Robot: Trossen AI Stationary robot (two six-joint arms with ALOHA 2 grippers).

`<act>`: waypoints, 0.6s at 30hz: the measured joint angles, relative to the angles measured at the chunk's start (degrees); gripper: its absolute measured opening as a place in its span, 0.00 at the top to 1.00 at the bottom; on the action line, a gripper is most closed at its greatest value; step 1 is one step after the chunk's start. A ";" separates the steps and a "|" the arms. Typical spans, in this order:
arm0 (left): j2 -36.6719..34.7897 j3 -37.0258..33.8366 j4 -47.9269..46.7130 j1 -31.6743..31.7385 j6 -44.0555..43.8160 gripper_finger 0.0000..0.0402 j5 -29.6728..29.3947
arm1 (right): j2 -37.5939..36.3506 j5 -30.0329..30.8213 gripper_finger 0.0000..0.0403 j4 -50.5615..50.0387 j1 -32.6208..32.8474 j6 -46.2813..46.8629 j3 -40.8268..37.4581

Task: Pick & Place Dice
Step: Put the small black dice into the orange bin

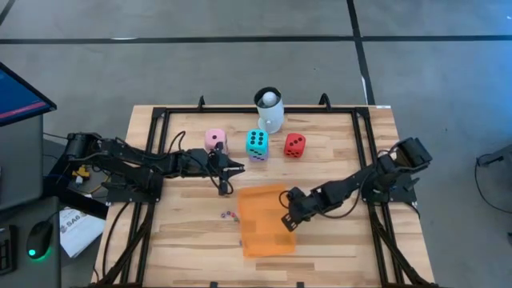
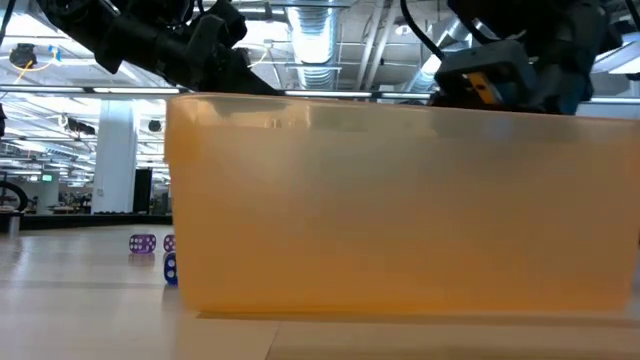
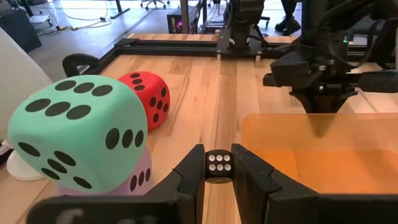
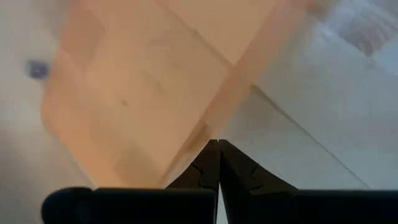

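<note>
The left end effector (image 3: 217, 171) grips a small black die (image 3: 218, 167) between its fingers, just left of the orange bin (image 1: 264, 220), so one pick looks done and its drop remains. The right end effector (image 1: 286, 219) is shut on nothing, moving over the bin's right side. Tiny dice (image 1: 228, 214) lie on the counter (image 1: 336, 240) left of the bin. The pink (image 1: 215, 140), teal (image 1: 257, 144) and red (image 1: 294, 145) dice sit untouched at the far side. Nothing shows inside the bin. No label can be read.
</note>
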 joint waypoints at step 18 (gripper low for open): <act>0.00 0.00 -0.46 -0.01 0.42 0.87 0.00 | -0.55 6.77 1.00 -33.91 -4.59 -8.04 17.62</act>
